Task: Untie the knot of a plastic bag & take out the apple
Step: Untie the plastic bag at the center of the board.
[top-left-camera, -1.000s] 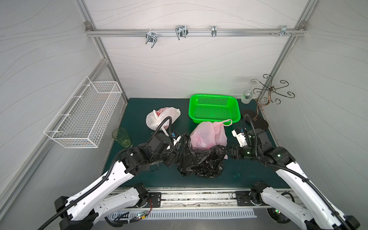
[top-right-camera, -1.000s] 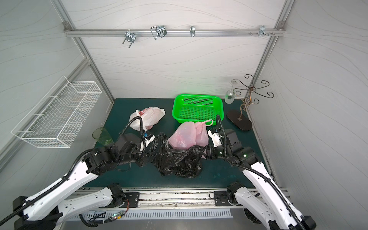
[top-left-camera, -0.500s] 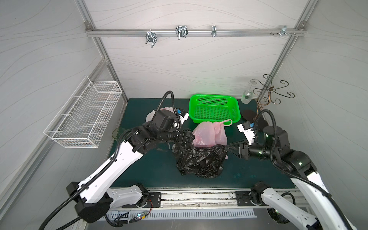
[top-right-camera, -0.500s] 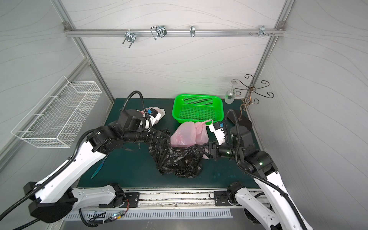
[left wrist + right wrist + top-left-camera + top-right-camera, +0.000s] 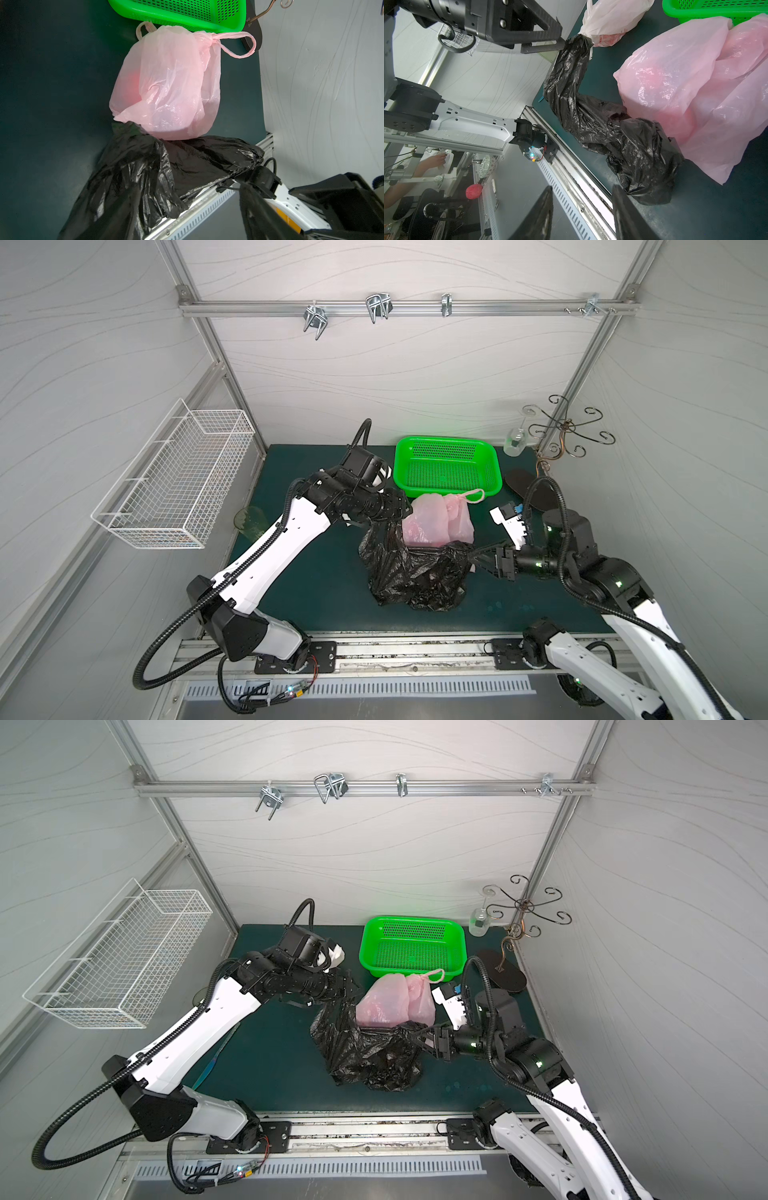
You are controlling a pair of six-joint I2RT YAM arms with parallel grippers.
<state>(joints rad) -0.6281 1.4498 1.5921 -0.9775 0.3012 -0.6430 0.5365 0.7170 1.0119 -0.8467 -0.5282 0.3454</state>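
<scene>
We are pinching the rim of the crumpled black plastic bag (image 5: 415,572) in the left gripper (image 5: 399,512), holding it up, probably to open the mouth. The right gripper (image 5: 474,558), its jaws spread, is touching the rim just ahead of it.

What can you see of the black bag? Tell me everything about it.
The black bag is thin, glossy, crinkled plastic, slumped in a heap in the middle of the mat. One twisted end is pulled up and pinched in the left hand. The opposite edge reaches the open right hand, though I cannot tell if they touch. The pink bag leans against its far side. Its contents are hidden.
</scene>
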